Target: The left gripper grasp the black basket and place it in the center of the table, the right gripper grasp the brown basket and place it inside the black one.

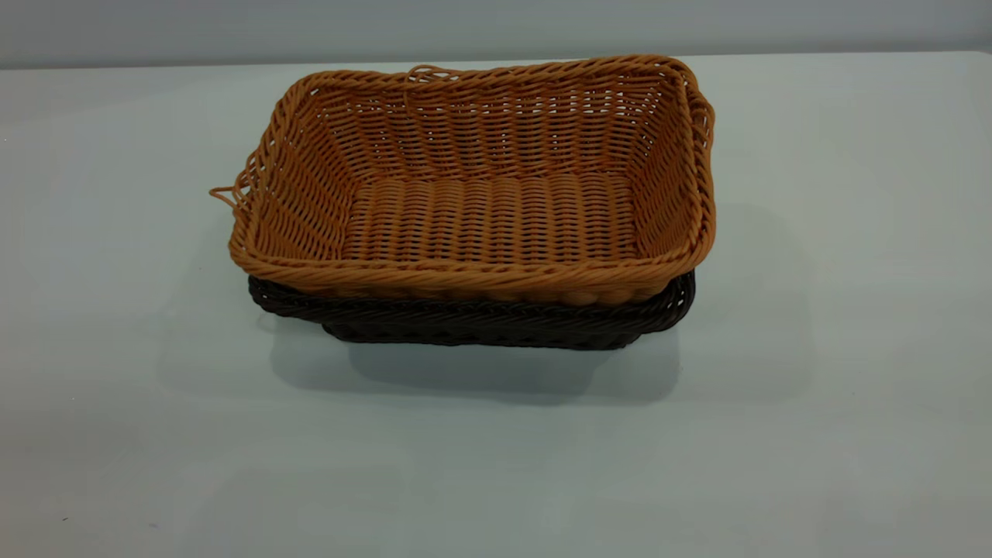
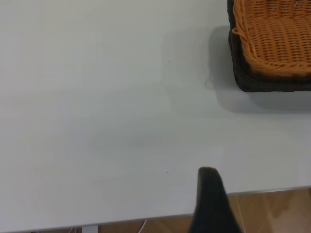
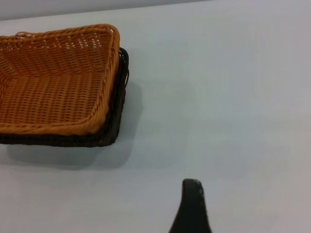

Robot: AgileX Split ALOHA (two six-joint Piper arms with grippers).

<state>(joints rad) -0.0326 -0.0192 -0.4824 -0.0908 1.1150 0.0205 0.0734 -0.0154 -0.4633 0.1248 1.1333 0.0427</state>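
Brown basket [image 1: 488, 225]: you are looking at it sitting nested inside the black basket [image 1: 480, 318], upright, at the centre of the exterior frame. Its braided rim is riding above the dark rim, and loose loops are sticking out at its upper-left edge and far rim.

Black basket: it is resting on the table [image 1: 116, 403], showing only as a dark band under the brown basket along the near side and at the right corner. A soft shadow is falling in front of it.

Table: it is filling nearly the whole exterior frame, with a grey wall running along the top edge.

Left gripper [image 2: 211, 204]: in the left wrist view you are seeing just one dark, blurred finger poking up from the bottom edge, hovering over bare table near the table's edge, well apart from the baskets [image 2: 272, 48] in the upper right of that frame. It is holding nothing; how far it is open, you cannot tell.

Right gripper [image 3: 192, 208]: in the right wrist view a single dark finger is rising from the bottom edge, over bare table, well apart from the baskets [image 3: 58, 87] at the upper left. It too is gripping nothing, and its opening cannot be told.

Exterior view: neither arm is appearing in it.
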